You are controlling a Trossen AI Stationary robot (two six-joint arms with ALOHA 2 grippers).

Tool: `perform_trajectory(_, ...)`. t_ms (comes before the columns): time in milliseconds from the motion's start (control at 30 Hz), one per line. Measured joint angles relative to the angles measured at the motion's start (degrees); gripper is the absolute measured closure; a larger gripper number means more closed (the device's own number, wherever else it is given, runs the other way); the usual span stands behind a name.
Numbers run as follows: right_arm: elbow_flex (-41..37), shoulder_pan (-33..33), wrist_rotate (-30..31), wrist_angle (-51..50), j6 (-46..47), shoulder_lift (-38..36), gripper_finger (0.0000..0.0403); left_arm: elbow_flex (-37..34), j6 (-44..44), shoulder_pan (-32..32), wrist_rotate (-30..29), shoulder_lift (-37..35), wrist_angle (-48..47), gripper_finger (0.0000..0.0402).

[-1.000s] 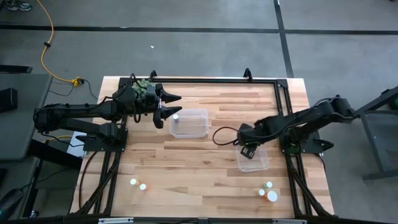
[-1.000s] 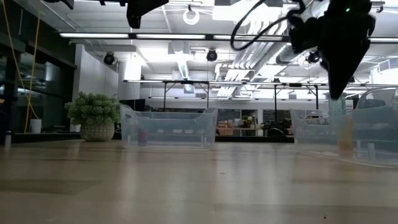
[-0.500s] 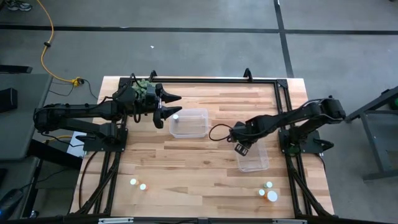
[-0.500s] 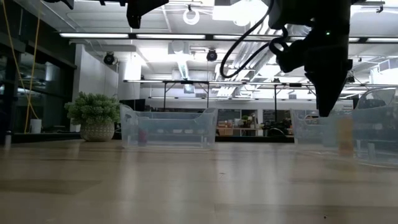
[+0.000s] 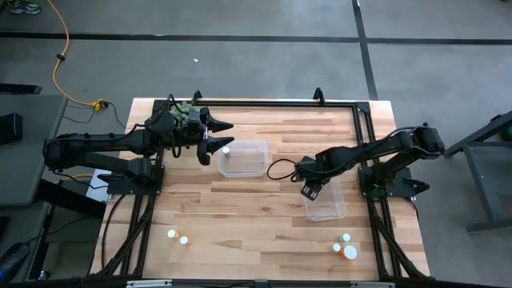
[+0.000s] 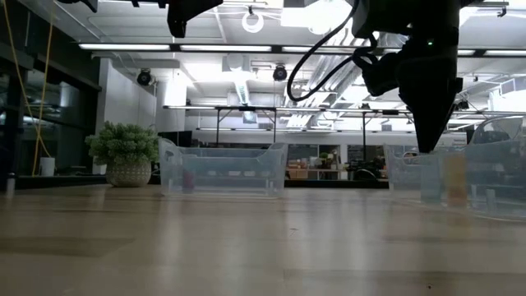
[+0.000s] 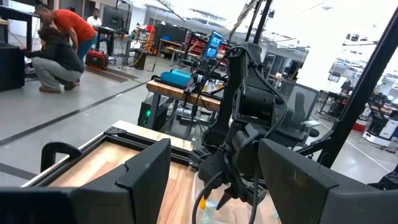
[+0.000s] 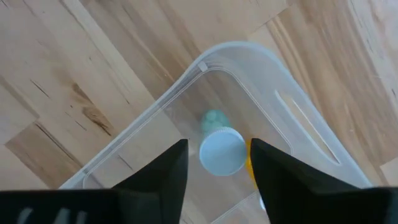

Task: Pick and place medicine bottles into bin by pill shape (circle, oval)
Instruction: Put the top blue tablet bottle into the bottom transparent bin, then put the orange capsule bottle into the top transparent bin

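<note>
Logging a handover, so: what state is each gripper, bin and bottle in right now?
left gripper: open, empty, raised by the left bin.
right gripper: fingers open, over the right bin's end.
binned bottle: upright, capped, inside the right bin, ungripped.
left bin: upright, one white cap showing inside.
loose bottles: capped, standing on the table, unsorted.
</note>
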Motion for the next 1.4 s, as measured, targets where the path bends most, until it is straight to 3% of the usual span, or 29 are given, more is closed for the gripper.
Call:
perform_trajectory(233, 1.0, 0.0, -0.4, -1.4, -2.7, -2.6, 0.0192, 0.0, 0.0, 0.0, 0.0, 0.0, 0.0, 0.0170)
perform_trajectory(467, 1.9, -0.3, 0.2, -3.6, -6.5, -15.8, 0.0192, 0.0, 0.0, 0.0, 0.0, 0.0, 0.0, 0.0170)
perform_trajectory(600, 1.2, -0.3, -1.0, 0.1, -7.0, -21.8, 0.0192, 0.0, -0.1, 0.0, 0.0, 0.0, 0.0, 0.0170)
perform_trajectory(800, -10.5, -2.1, -4.1, 27.5, -7.7, -26.4, 0.0192, 0.0, -0.2, 0.0, 0.0, 0.0, 0.1, 0.0170)
perform_trajectory(967, -21.1, -6.0, -3.7, 62.3, -8.4, -24.8, 0.0192, 0.0, -0.2, 0.0, 0.0, 0.0, 0.1, 0.0170)
perform_trajectory(1067, -22.2, -8.2, -3.7, 72.9, -12.5, -23.6, 0.0192, 0.0, -2.8, 0.0, 0.0, 0.0, 0.1, 0.0170)
perform_trajectory(1200, -17.6, -10.7, -4.3, 70.9, -19.0, -23.7, 0.0192, 0.0, -3.7, 0.0, 0.0, 0.0, 0.2, 0.0170)
perform_trajectory(1400, -8.7, -12.9, -5.8, 59.7, -28.2, -23.7, 0.0192, 0.0, -1.0, 0.0, 0.0, 0.0, 0.4, 0.0170)
